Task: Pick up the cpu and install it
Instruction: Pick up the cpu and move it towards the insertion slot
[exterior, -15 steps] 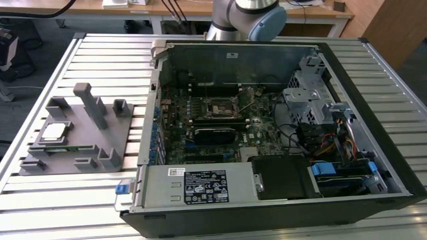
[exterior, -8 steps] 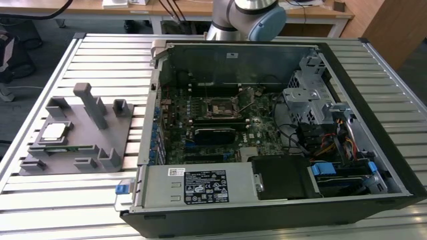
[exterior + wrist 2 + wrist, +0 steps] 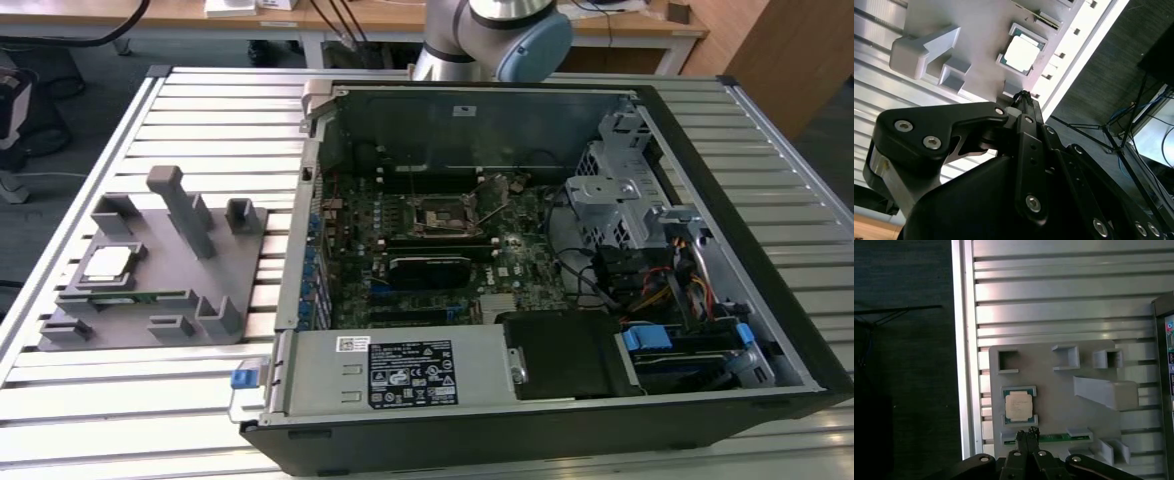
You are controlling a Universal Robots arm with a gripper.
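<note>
Claw: I see the gripper [image 3: 1027, 432] in both wrist views [image 3: 1022, 95]. Its black fingers are drawn together until the tips meet, and there is nothing between them.

Claw position: in the first wrist view the tips lie over the grey tray [image 3: 1054, 400], at the edge nearest the camera. They are just beside the cpu's pocket with a gap between. They are well above the tray.

Cpu: the cpu [image 3: 1018, 406] lies flat in its square pocket on the tray, silvery top up, with a pale rim around it. In the second wrist view [image 3: 1023, 52] it sits square in the pocket, and nothing touches it. In the exterior view [image 3: 110, 263] it is on the side of the tray away from the computer case [image 3: 467, 130].

Memory stick: a thin green memory stick [image 3: 1054, 438] lies in a slot on the tray, just beside the cpu pocket. The claw's tips overlap one end of it in the first wrist view.

Tray: the tray [image 3: 140, 232] rests on the slatted metal table [image 3: 200, 110], with several upright grey posts rising from it.

Case: it lies open right beside the tray, with the motherboard facing up.

Socket: the dark, metal-framed socket [image 3: 441, 212] sits in the motherboard, well apart from the tray.

Arm: the arm [image 3: 481, 40] rises beyond the case.
</note>
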